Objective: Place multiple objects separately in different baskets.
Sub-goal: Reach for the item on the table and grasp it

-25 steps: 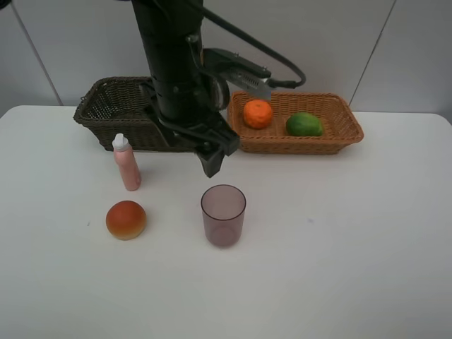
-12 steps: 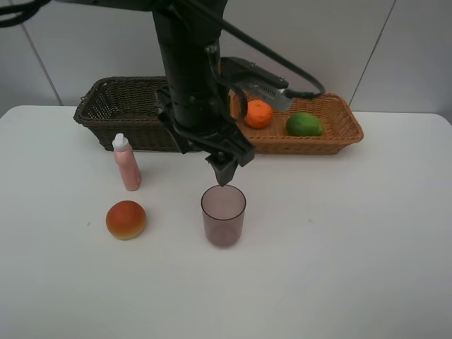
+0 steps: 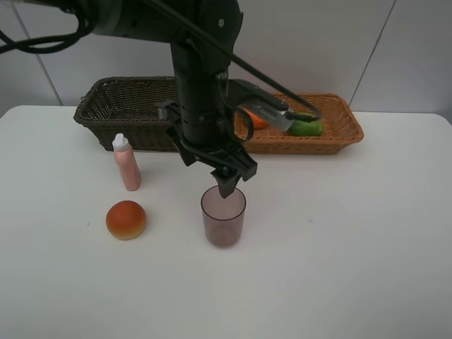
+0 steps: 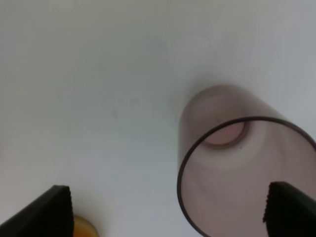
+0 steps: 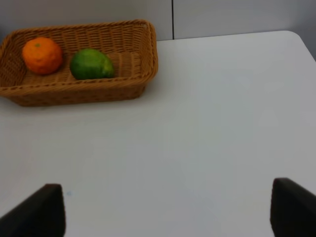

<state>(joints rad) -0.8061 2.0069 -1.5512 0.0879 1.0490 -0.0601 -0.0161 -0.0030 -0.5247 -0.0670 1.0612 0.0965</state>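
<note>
Left gripper (image 3: 227, 185), jaws spread wide and empty, hovers at the far rim of the purple cup (image 3: 223, 220), which stands upright mid-table (image 3: 367, 233). Risk: an off-centre descent drives one finger onto the rim, toppling the light cup. Right gripper (image 5: 168, 210) is likewise spread and empty.

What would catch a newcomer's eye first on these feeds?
The black left arm looms over the middle of the table, its open gripper right above the purple cup. Next come the bright orange and lime, side by side in the tan basket at the back right. The pink bottle and bun sit loose on the left.
</note>
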